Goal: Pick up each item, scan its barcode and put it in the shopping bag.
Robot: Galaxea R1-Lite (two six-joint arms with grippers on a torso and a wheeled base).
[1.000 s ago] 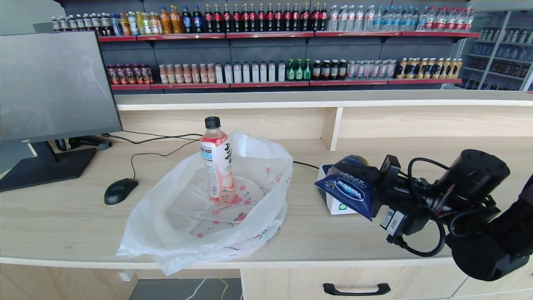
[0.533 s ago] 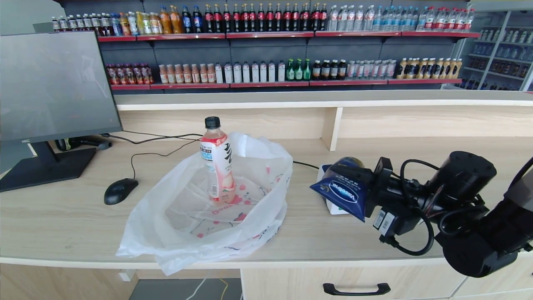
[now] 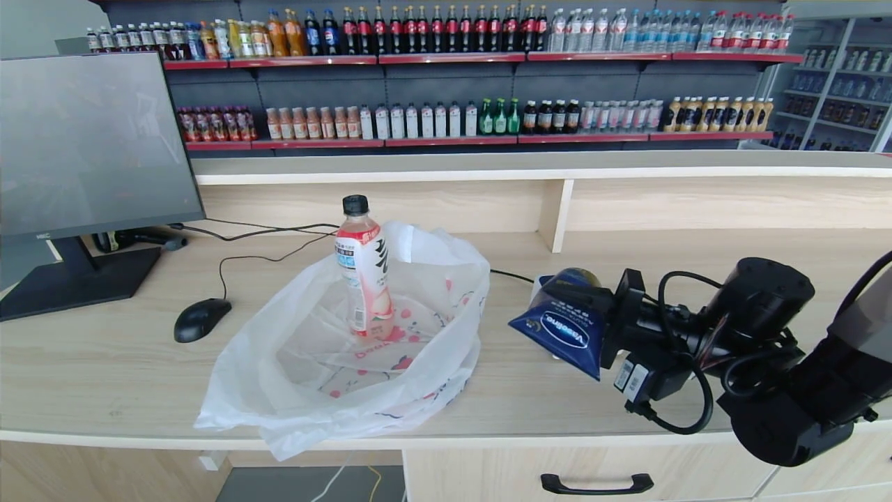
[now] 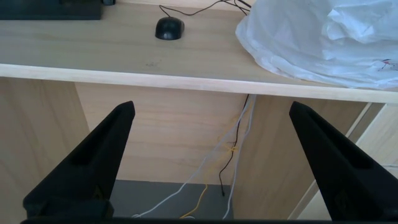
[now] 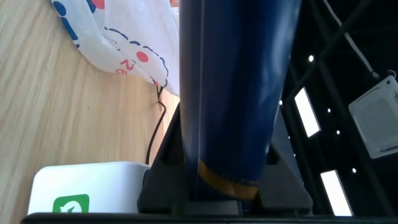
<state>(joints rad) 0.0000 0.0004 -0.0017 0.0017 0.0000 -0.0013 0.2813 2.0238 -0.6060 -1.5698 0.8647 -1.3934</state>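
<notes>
Our right gripper (image 3: 605, 322) is clamped on the blue tube (image 3: 561, 324), holding it in the air over the counter (image 3: 104, 369) at the right of the work area. Just under and behind the tube sits the white box with a green mark (image 5: 93, 180), which we take to be the scanner. We cannot tell from here whether the barcode has been read.

The shopping bag (image 3: 446, 279) lies open at nine o'clock from the tube, near but not touching it. A bottle (image 3: 362, 279) already stands upright inside, toward the bag's far side. The tube's long axis runs roughly twelve to six o'clock, free end toward us and dipping slightly. So the coming move looks to us like a plain carry toward nine o'clock, over the near rim, with the drop made on the near side of the bottle to avoid knocking it.

Our left gripper (image 4: 211, 107) hangs just off the counter's front edge with its jaws spread wide and nothing between them. The right arm is clearly the nearer one for the bagging.
</notes>
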